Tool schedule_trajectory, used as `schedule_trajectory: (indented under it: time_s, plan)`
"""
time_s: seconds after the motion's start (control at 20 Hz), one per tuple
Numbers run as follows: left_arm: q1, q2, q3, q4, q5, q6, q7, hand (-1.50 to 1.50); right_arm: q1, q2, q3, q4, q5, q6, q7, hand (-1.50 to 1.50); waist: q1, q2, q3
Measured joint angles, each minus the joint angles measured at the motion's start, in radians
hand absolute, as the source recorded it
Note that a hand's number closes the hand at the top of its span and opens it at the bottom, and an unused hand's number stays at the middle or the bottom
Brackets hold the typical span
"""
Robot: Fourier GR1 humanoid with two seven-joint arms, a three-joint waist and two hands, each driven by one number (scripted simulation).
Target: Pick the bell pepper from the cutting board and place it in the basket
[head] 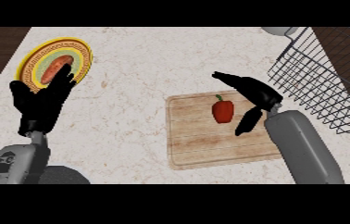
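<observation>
Fingers (229,78) of the right hand (259,94) are spread wide, with the thumb (247,121) pointing down just beside the bell pepper (223,110) and the fingers stretched out above it; nothing is held. That red bell pepper with its green stem lies on the wooden cutting board (205,144), which sits towards the bench's (137,126) near right part. A wire basket (311,84) stands at the bench's right edge, apart from the board. Over by the left edge, the left hand (42,102) rests open with its fingers straight and upward, its tips overlapping a patterned plate (75,49) near the far left corner, which carries a reddish-brown food item (53,70).
</observation>
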State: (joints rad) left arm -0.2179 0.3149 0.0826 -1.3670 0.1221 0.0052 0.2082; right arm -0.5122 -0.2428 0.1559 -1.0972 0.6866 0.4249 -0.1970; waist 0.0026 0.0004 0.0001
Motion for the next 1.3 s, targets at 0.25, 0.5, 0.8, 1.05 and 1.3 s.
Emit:
schedule_trajectory:
  time_s: [0.25, 0.5, 0.8, 1.05, 1.3]
  plan:
    - [0.011, -0.003, 0.023, -0.005, -0.010, -0.020, -0.003, 0.00, 0.023, 0.012, 0.006, -0.040, 0.036, 0.013, 0.007, -1.50, -0.001, -0.001, 0.000]
    - [0.017, -0.016, 0.032, -0.028, -0.023, -0.025, 0.012, 0.00, 0.052, 0.036, 0.017, -0.044, 0.097, -0.028, 0.019, -1.50, -0.001, -0.001, 0.000]
    - [0.010, -0.019, 0.050, -0.020, -0.029, -0.050, 0.012, 0.00, 0.014, 0.068, 0.025, 0.018, 0.169, -0.059, 0.026, 1.50, 0.001, 0.000, 0.000]
    - [0.016, -0.027, 0.051, -0.039, -0.039, -0.051, 0.022, 0.00, 0.015, 0.072, 0.069, 0.065, 0.247, -0.112, -0.023, 1.50, 0.001, -0.003, -0.003]
    - [0.030, -0.033, 0.064, -0.056, -0.047, -0.060, 0.021, 0.00, 0.027, 0.084, 0.074, 0.061, 0.291, -0.130, -0.044, 1.50, 0.000, -0.006, -0.004]
